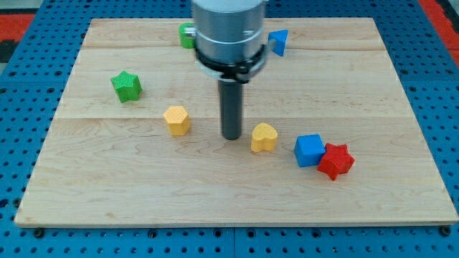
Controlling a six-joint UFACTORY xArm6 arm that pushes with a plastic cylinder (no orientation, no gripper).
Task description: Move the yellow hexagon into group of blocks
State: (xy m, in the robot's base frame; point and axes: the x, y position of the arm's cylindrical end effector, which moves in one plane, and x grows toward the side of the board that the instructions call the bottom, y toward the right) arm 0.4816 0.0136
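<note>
Yellow hexagon (176, 120) sits apart, left of my tip (231, 136), a gripless tool touching nothing

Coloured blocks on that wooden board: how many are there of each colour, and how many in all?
Yellow: 2, the yellow hexagon block and the yellow heart block.
Green: 2, the green star block and a green block partly hidden behind the arm.
Blue: 2, the blue cube block and the blue triangular block.
Red: 1, the red star block.
Total: 7.
</note>
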